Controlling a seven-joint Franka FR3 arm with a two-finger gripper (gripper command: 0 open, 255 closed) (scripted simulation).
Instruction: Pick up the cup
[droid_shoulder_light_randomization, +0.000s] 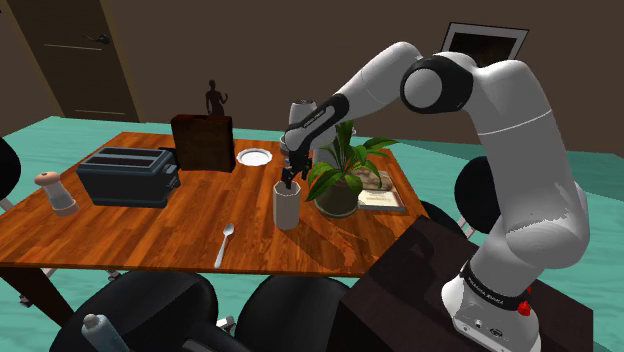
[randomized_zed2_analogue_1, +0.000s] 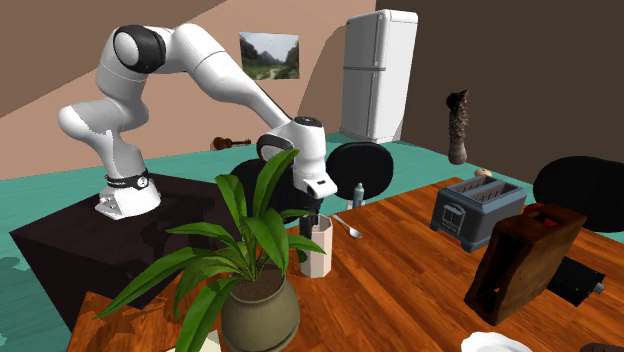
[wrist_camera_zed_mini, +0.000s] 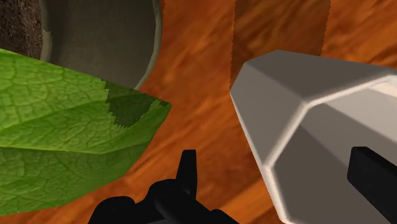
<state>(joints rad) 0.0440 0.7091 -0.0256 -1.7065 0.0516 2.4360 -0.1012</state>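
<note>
The tool (wrist_camera_zed_mini: 281, 170), spread astride one wall of the pale faceted cup (wrist_camera_zed_mini: 305, 95) standing on the wooden tabletop (droid_shoulder_light_randomization: 150, 230) just beside the potted plant (droid_shoulder_light_randomization: 338, 178), may tip it or snag a leaf (wrist_camera_zed_mini: 63, 127) when closing.

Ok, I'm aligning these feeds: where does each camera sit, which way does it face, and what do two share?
Shoulder view: beside and behind the stand, looking down across the table at the cup; the whole arm shows.
Second exterior view: across the table, behind the potted plant, facing back at arm and stand.
Wrist view: on the hand, looking along the open fingers onto cup and table.
Both exterior views share the cup, potted plant and toaster.
</note>
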